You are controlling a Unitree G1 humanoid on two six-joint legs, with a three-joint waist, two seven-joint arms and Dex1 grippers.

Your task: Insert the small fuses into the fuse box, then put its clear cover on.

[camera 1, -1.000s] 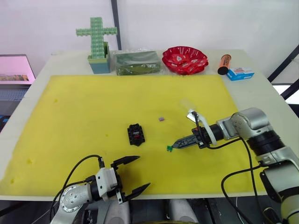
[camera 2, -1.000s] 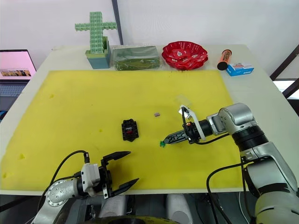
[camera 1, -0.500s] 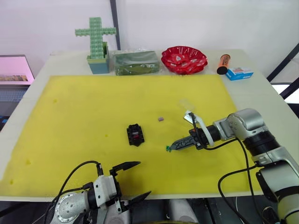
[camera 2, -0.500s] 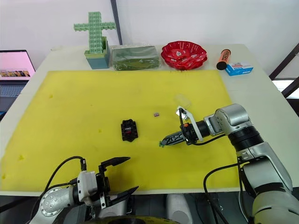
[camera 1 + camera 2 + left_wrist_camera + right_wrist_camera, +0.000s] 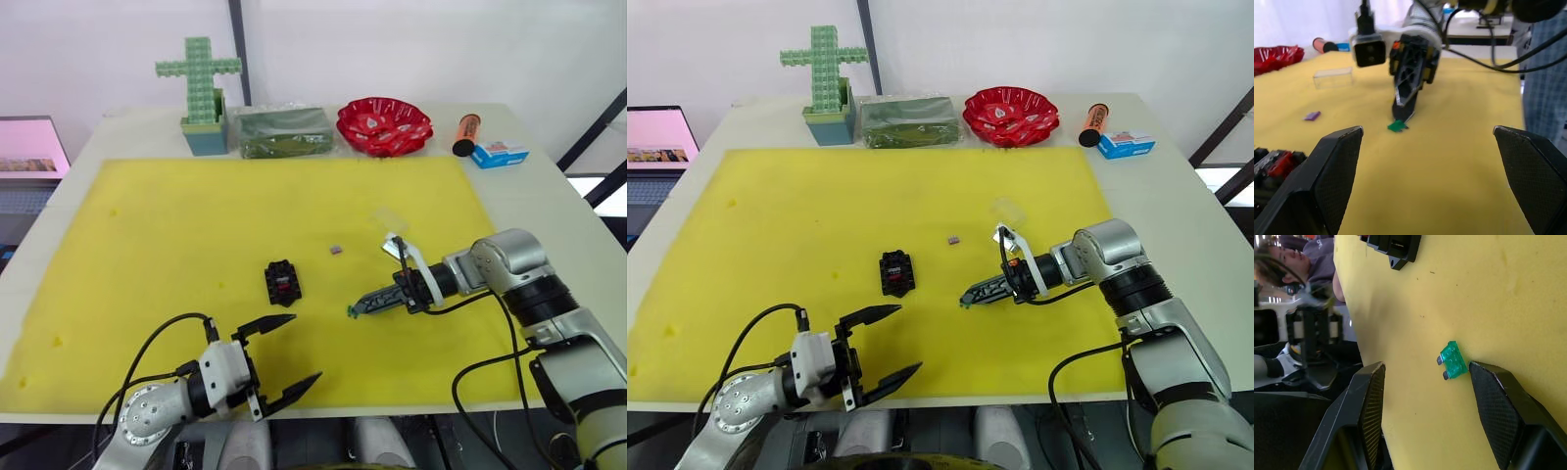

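Green fuse (image 5: 1453,361): I see it flat on the yellow mat (image 5: 196,235), touching one finger of my released right hand (image 5: 361,307). Fuse box (image 5: 282,282): mid-mat, red fuse seated. Purplish fuse (image 5: 336,249), clear cover (image 5: 388,218): beyond. Left hand (image 5: 284,357): released, at the bench's near edge.

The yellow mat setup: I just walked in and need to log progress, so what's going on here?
The right tool is open and lowered to the yellow mat, with the green fuse lying between its fingers, one finger touching it, not gripped. The fuse box sits mid-mat with a red fuse already in it. A purplish fuse and the clear cover lie loose on the mat. The left tool hangs open at the near edge, holding nothing.
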